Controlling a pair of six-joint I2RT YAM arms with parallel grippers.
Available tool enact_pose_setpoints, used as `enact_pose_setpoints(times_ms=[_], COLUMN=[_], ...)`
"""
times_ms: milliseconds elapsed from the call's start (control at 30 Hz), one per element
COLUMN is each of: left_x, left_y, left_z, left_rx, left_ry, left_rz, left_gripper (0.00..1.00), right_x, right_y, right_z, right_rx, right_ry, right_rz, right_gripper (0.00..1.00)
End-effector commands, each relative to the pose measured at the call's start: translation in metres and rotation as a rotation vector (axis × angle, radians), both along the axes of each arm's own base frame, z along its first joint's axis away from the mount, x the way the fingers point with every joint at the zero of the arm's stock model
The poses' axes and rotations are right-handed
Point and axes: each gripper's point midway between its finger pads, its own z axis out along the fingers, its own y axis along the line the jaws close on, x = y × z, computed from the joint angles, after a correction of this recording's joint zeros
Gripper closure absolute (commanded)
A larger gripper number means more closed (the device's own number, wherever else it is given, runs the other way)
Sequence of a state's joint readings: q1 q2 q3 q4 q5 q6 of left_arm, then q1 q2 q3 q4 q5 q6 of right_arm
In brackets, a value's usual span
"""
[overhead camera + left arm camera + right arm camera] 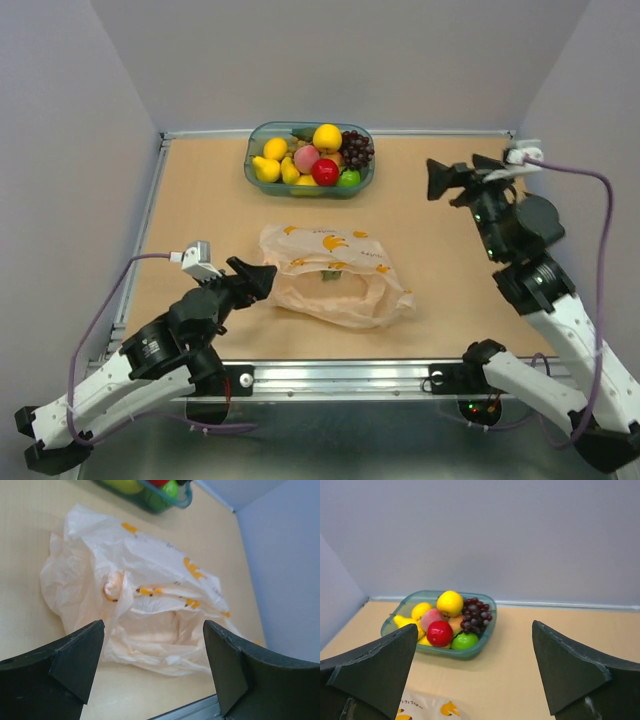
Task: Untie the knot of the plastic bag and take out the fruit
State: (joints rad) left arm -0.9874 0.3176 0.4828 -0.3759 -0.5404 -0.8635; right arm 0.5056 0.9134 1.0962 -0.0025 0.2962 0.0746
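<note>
Two wide-open, empty: left claw [153,626], right claw [475,627] | left wrist: plastic bag [165,562], maybe unknotted | right wrist: fruit [440,632] in tub [475,651]

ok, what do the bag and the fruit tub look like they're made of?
The plastic bag: thin plastic film, pale peach, translucent, slightly glossy; it lies crumpled in fine creases. The tub: likely rigid clear plastic, teal-tinted, smooth; the fruit shows through its wall.

left arm [150,350]: white links, black round joints | right arm [545,285]: same white and black | jaws: matte black wedges, edges scuffed | cables [603,250]: purple, one looping off each arm | wrist camera housings [197,260]: small, white
</note>
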Motion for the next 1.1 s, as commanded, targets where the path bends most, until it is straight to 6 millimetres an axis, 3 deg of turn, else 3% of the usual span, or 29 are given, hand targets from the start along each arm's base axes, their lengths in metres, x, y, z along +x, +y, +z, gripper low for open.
enact_pose_setpoints(times_ms=[0,33,67,133,167,267,367,567,667,833,1067], left_x=[0.002,0.003,0.005,0.008,0.008,0.012,0.016,0.013,0.011,0.005,0.006], left_y=[0.031,0.038,0.049,0.066,0.073,0.091,0.106,0.138,0.147,0.165,0.174], left_z=[0.057,0.060,0.065,0.081,0.087,0.096,0.101,0.110,0.101,0.097,0.101], left_rx=[-0.038,-0.006,0.009,0.040,0.052,0.101,0.150,0.217,0.201,0.186,0.190], left_ry=[-0.109,-0.121,-0.136,-0.173,-0.187,-0.224,-0.258,-0.282,-0.279,-0.280,-0.315], left_rz=[0.097,0.115,0.163,0.227,0.253,0.336,0.411,0.546,0.601,0.663,0.705], left_gripper=[0.09,0.09,0.09,0.09,0.09,0.09,0.09,0.09,0.09,0.09,0.09], right_x=[-0.045,-0.056,-0.078,-0.092,-0.110,-0.129,-0.132,-0.142,-0.139,-0.140,-0.140], right_y=[-0.052,-0.061,-0.074,-0.089,-0.102,-0.116,-0.120,-0.120,-0.120,-0.121,-0.118], right_z=[-0.003,-0.009,0.000,-0.013,-0.008,-0.020,-0.039,-0.058,-0.072,-0.078,-0.079], right_rx=[0.060,0.054,0.086,0.083,0.105,0.118,0.111,0.114,0.147,0.126,0.104], right_ry=[-0.067,-0.060,-0.108,-0.109,-0.154,-0.185,-0.170,-0.183,-0.167,-0.172,-0.176], right_rz=[-0.143,-0.154,-0.163,-0.197,-0.215,-0.234,-0.247,-0.220,-0.221,-0.227,-0.214], right_gripper=[0.00,0.00,0.00,0.00,0.00,0.00,0.00,0.00,0.00,0.00,0.00])
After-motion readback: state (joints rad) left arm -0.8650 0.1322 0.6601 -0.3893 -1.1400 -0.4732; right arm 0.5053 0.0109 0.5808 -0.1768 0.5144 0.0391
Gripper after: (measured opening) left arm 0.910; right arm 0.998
